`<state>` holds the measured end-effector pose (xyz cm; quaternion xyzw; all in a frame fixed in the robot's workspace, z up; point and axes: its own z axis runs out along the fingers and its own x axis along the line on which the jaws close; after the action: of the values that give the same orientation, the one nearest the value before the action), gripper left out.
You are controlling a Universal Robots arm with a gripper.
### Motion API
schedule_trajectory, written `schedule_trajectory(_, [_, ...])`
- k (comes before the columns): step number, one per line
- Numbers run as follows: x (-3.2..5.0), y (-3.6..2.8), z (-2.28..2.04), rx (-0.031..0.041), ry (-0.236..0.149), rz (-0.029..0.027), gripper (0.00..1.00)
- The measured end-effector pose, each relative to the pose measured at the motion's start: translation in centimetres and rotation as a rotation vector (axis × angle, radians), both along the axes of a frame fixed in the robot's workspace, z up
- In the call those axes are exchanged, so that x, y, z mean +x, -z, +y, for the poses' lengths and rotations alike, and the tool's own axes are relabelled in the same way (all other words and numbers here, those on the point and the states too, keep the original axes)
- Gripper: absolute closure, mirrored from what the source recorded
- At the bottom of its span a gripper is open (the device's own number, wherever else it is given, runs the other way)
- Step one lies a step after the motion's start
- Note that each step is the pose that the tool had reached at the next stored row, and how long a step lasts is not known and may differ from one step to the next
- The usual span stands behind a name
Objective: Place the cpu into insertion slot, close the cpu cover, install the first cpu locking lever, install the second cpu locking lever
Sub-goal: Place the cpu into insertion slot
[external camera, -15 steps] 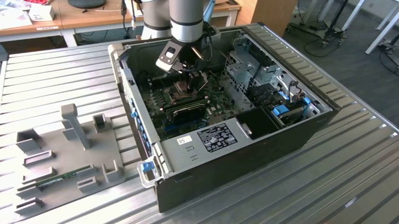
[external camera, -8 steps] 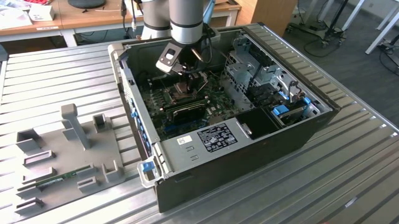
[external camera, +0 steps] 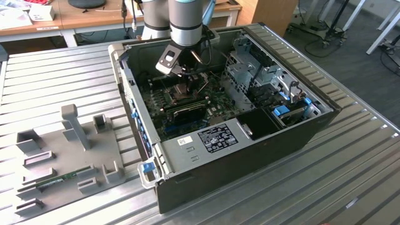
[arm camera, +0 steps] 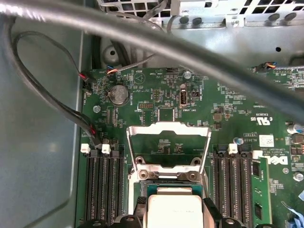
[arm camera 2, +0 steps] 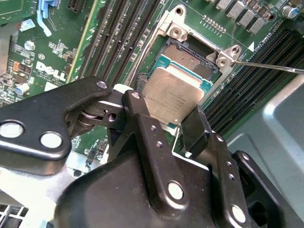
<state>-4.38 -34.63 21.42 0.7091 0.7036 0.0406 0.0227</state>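
Exterior view: the arm (external camera: pixel 186 23) reaches straight down into the open computer case (external camera: pixel 206 183), which lies on a slatted metal table (external camera: pixel 350 187). The wrist is turned so the gripper (external camera: pixel 186 80) points at the board in the middle of the case. From here I cannot make out what it holds.

In the second wrist view it is plain. The gripper (arm camera 2: pixel 167 113) is clamped on the cpu (arm camera 2: pixel 173 92), one black fingertip (arm camera 2: pixel 136 102) against one edge and its partner against the opposite edge, with the grey metal top left bare. The chip hangs over the insertion slot (arm camera 2: pixel 190 56) and covers its near part; I cannot tell whether it has touched down. A thin locking lever (arm camera 2: pixel 268 66) sticks out beside the socket. I'd judge the chip light and rigid but delicate on its underside, so an edge hold like this suits it, kept level.

In the first wrist view the cpu cover (arm camera: pixel 168 130) stands swung up off the socket, with board showing through its cut-out. The cpu (arm camera: pixel 173 211) sits between the fingertips (arm camera: pixel 138 213) just in front of the hinge, with long black memory slots (arm camera: pixel 102 190) on either side.
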Motion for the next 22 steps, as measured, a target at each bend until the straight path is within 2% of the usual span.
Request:
schedule_trajectory(7, [-0.27, 0.47, 0.52, 0.0003, 0.0, -0.0002, 0.46])
schedule_trajectory(13, [-0.36, 1.18, 0.53, 0.0001, 0.0, -0.0001, 0.46])
schedule_trajectory(22, [-0.35, 1.35, 0.54, 0.0005, 0.0, -0.0003, 0.46])
